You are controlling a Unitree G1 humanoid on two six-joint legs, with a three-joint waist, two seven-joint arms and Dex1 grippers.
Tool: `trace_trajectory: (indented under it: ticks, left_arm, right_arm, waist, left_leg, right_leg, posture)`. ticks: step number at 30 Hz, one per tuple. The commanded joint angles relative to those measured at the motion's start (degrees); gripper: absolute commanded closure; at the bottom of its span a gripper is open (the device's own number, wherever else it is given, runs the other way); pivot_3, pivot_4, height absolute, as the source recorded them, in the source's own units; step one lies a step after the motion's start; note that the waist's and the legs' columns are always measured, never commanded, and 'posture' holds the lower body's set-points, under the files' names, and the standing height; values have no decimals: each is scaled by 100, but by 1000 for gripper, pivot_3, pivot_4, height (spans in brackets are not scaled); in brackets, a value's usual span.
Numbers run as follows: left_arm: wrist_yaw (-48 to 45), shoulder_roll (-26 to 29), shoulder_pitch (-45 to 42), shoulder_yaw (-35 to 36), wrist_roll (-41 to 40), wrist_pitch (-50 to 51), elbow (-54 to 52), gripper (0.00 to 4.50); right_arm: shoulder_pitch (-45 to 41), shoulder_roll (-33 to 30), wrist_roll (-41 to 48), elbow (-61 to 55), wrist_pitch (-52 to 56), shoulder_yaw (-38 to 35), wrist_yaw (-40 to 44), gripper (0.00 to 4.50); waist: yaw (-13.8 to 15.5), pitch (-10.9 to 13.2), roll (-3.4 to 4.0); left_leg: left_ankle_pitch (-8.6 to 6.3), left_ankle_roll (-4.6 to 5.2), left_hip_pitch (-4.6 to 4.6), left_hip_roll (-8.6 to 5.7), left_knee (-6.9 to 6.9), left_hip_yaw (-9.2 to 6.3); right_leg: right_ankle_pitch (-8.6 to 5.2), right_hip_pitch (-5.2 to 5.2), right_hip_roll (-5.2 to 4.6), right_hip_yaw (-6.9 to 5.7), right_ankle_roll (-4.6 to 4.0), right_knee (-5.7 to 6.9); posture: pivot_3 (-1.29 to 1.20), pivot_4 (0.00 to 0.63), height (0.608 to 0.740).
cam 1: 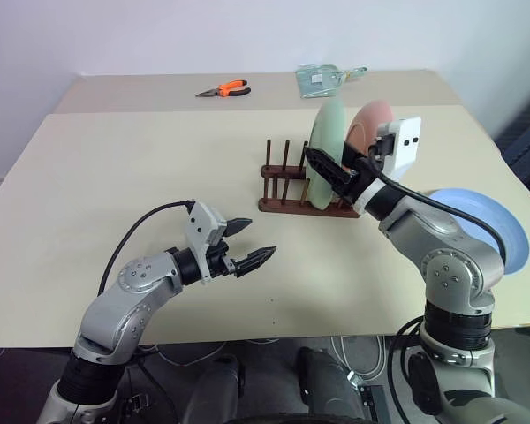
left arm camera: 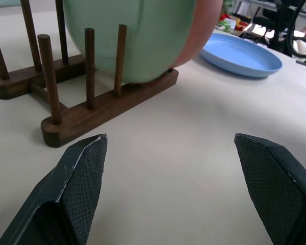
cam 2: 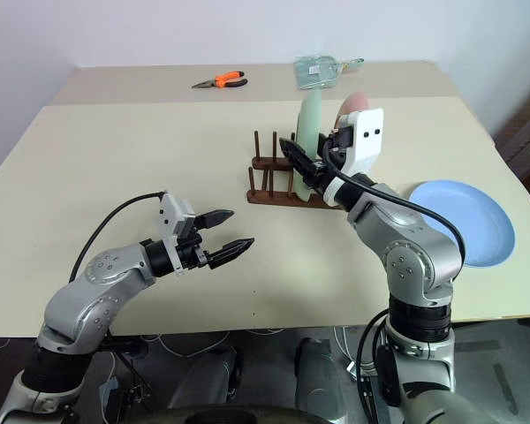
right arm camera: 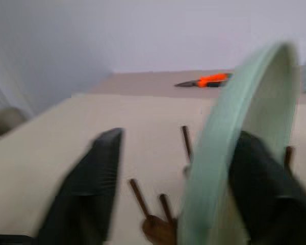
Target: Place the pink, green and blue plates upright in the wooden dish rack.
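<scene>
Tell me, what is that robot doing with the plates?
It is standing plates up in a wooden rack on the table. The green plate and the pink plate already stand upright in the rack. The right pincer is open, with one finger on each side of the green plate's rim. The blue plate lies flat on the table beside the robot's right arm, not yet racked. The left pincer hangs open and empty above the table.

Orange-handled pliers [cam 1: 224,88] on the far table [cam 1: 141,93] — packaged item [cam 1: 322,79] nearby, well apart.
</scene>
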Motion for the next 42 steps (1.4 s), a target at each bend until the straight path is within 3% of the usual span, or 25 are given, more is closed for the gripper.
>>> trace_trajectory:
  ticks: [1, 4, 7, 10, 13, 15, 18, 22, 25, 32, 39, 42]
  left_arm:
    - [-44, 23, -13, 49, 11, -31, -157, 387]
    - [-88, 31, -48, -7, 52, -48, -107, 387]
    - [-159, 15, -139, -59, 102, -80, -6, 387]
    - [-306, 16, -257, -135, 179, -133, 135, 387]
    - [-485, 23, -380, -225, 232, -192, 270, 387]
    - [-612, 15, -464, -288, 275, -251, 347, 387]
    - [-735, -38, -596, -365, 319, -285, 452, 387]
    - [-775, -87, -680, -435, 394, -296, 492, 387]
    - [-782, -96, -674, -428, 408, -263, 441, 387]
    - [-716, -55, -582, -358, 425, -212, 318, 387]
    - [-675, -51, -558, -326, 439, -234, 326, 387]
    - [-611, -69, -574, -221, 498, -339, 471, 387]
  right_arm:
    - [-166, -757, -891, -398, -838, 356, 546, 978]
    - [-82, -1377, -1192, -558, -1304, 179, 963, 978]
    - [100, -1836, -872, -606, -1312, -573, 1361, 978]
    - [827, -2278, -355, -476, -963, -1777, 1866, 185]
    - [1955, -2510, -256, -484, -781, -2525, 2220, 35]
    - [2713, -2519, -465, -483, -745, -2592, 2288, 35]
    - [3548, -2522, -1362, -192, -1117, -2077, 2052, 35]
    - [3658, -2368, -2263, 532, -1378, -1466, 1429, 35]
    - [3482, -2332, -2733, 1167, -1467, -1151, 1091, 872]
    - [3110, -2321, -3043, 1737, -1495, -991, 1000, 4401]
    - [2069, -2072, -2684, 1160, -2249, -1670, 675, 4467]
    - [849, -1739, -1452, 358, -1878, -1958, 743, 4467]
  waist:
    - [6, 0, -1]
    - [6, 0, -2]
    - [34, 1, -5]
    - [105, 0, -10]
    - [177, -2, -15]
    - [155, -3, -13]
    - [125, -5, -9]
    - [90, -5, -1]
    - [112, -4, 0]
    - [146, -4, 1]
    - [111, 1, 16]
    - [68, 5, 24]
  left_leg:
    - [0, 0, 0, 0, 0, 0]
    - [0, 0, 0, 1, -1, 1]
    - [0, 0, -1, 1, 0, 1]
    - [0, 1, 0, 0, 5, -1]
    - [-4, 6, 0, 0, 8, -3]
    - [-5, 9, 1, -1, 8, 2]
    - [-5, 9, 5, 1, 8, 9]
    - [-5, 8, 6, 4, 9, 29]
    - [-5, 8, 10, 4, 10, 27]
    - [-5, 9, 6, 1, 13, 23]
    - [-5, 9, 7, 1, 13, 24]
    - [-5, 9, 9, 3, 11, 23]
  right_leg:
    - [-1, 1, 0, -1, 1, 0]
    - [-9, 2, -1, -1, 14, -4]
    - [-9, 5, -2, -1, 14, -5]
    - [-9, 19, -4, -2, 11, -15]
    - [-10, 30, -9, -10, 6, -20]
    - [-10, 30, -12, -8, 7, -20]
    - [-14, 29, -12, -7, 13, -16]
    - [-18, 30, -14, 4, 17, -15]
    - [-18, 28, -14, 2, 16, -17]
    - [-13, 27, -16, 2, 11, -16]
    - [-14, 25, -14, 3, 15, -14]
    - [-14, 25, -12, 3, 17, -12]
  posture:
    - [0, 150, 740]
    - [0, 150, 740]
    - [0, 150, 740]
    - [0, 150, 740]
    - [0, 150, 740]
    - [0, 150, 740]
    - [0, 150, 740]
    - [0, 150, 740]
    - [0, 150, 740]
    - [0, 150, 740]
    - [0, 150, 740]
    - [0, 150, 740]
